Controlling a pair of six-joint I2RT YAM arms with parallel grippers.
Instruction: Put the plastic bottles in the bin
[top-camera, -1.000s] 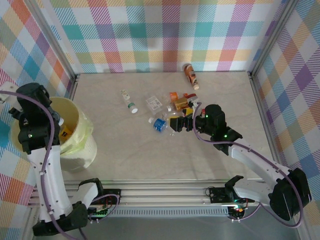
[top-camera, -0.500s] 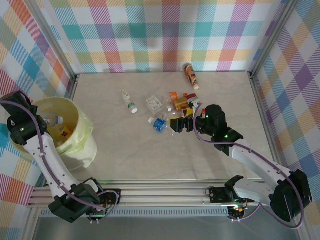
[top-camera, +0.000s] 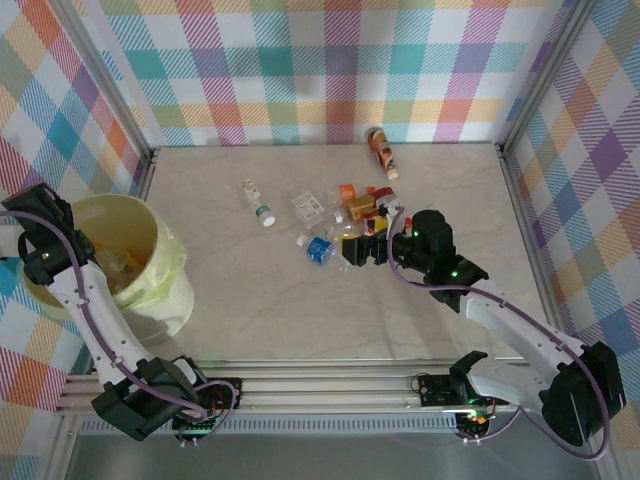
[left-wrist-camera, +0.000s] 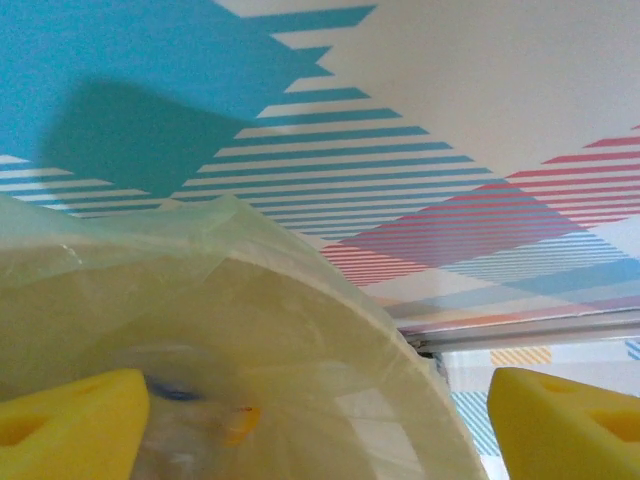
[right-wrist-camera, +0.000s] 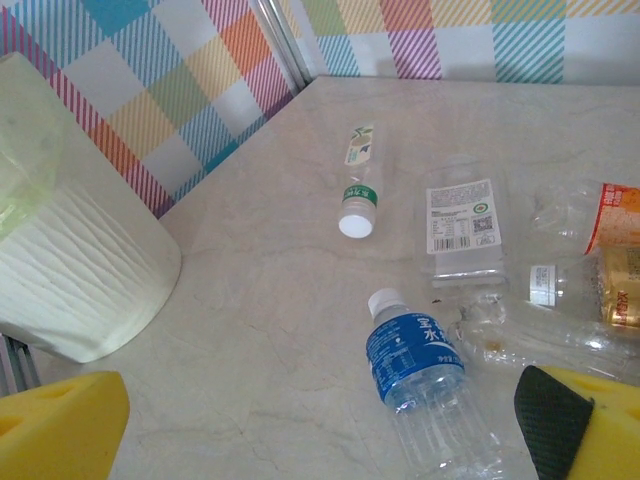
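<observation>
The bin (top-camera: 150, 285), pale yellow-green with a thin bag liner, stands at the table's left edge. My left gripper (top-camera: 62, 228) hangs open over its left rim; in the left wrist view its yellow fingers (left-wrist-camera: 70, 425) stand wide apart above the bin's rim (left-wrist-camera: 330, 300), nothing between them. Several plastic bottles lie mid-table: a blue-labelled one (right-wrist-camera: 420, 380), a green-labelled one (right-wrist-camera: 360, 185), a flat white-labelled one (right-wrist-camera: 460, 225) and orange-labelled ones (right-wrist-camera: 615, 215). My right gripper (top-camera: 360, 248) is open, well above the bottles, with nothing between its fingers (right-wrist-camera: 60, 425).
Another orange bottle (top-camera: 381, 150) lies by the back wall. Checked walls and metal frame posts (top-camera: 145, 165) enclose the table. A crushed clear bottle (right-wrist-camera: 520, 335) lies beside the blue-labelled one. Bare tabletop stretches between the bin and the bottle cluster.
My left arm swung out to the bin's left rim and its gripper opened; the bottle it held is no longer between the fingers. The right gripper barely moved.
</observation>
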